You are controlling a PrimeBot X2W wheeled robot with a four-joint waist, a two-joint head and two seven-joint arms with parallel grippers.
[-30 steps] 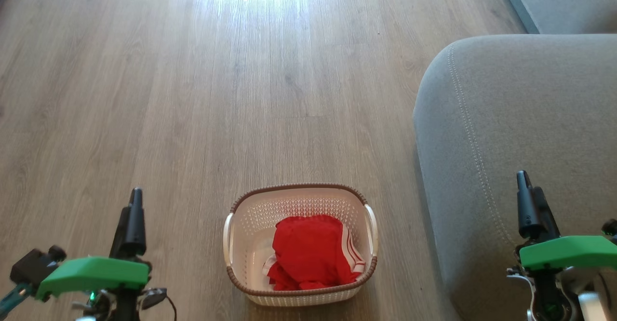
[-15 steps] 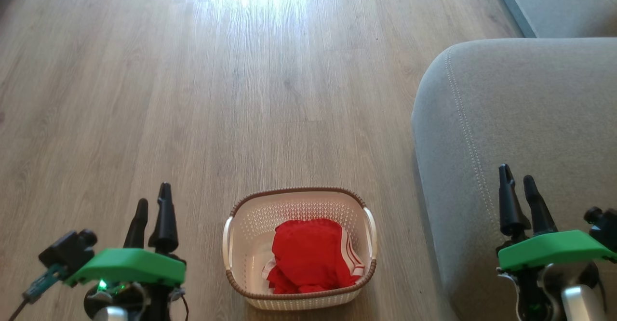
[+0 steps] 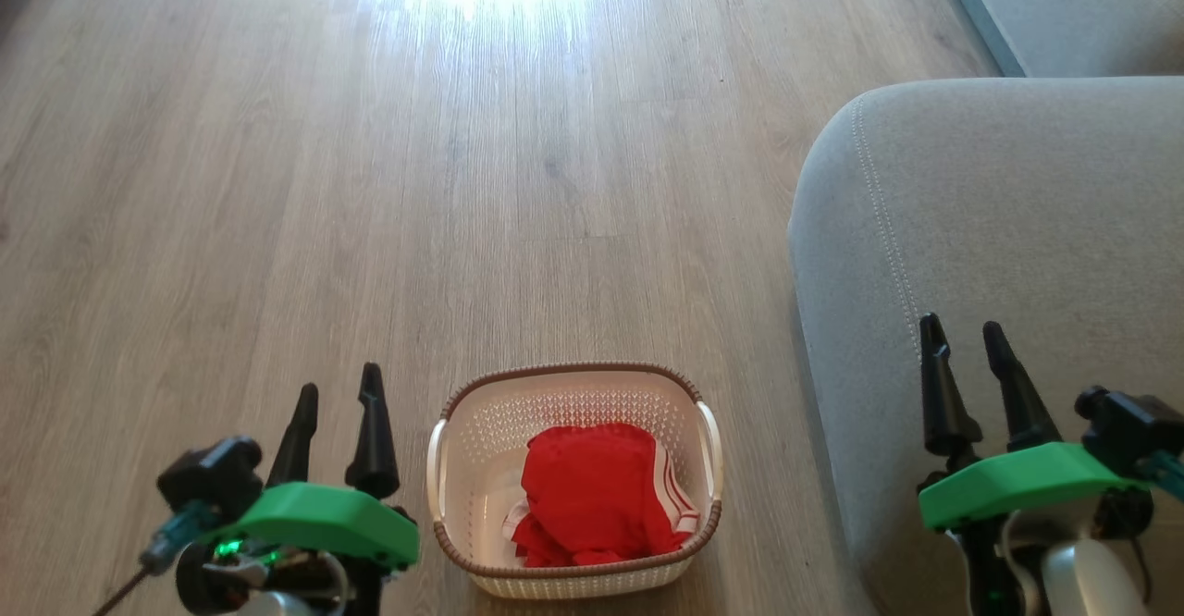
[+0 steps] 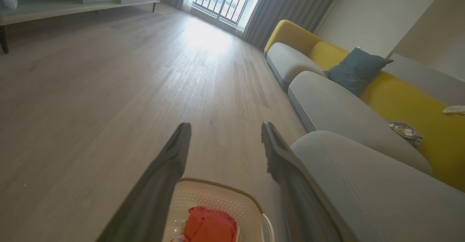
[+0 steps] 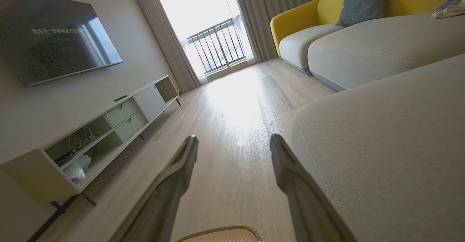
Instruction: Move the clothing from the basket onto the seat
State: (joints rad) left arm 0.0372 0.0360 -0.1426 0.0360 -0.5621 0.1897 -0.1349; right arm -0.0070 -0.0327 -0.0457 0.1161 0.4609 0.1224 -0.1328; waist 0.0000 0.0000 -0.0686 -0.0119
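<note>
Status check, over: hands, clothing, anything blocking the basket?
Left hand open, left of basket. Right hand open, by seat edge. Clothing in basket, untouched. No obstacle seen between basket and seat.

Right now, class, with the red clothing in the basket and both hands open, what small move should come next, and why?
Probably move the left hand over the basket and down toward the clothing: it is open, holds nothing, and stands beside the basket, nearer than the right hand.

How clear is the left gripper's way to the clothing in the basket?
Probably clear, yes. The left gripper is open, holds nothing and sits just left of the basket. The clothing lies uncovered inside, with only the basket's rim between them.
</note>
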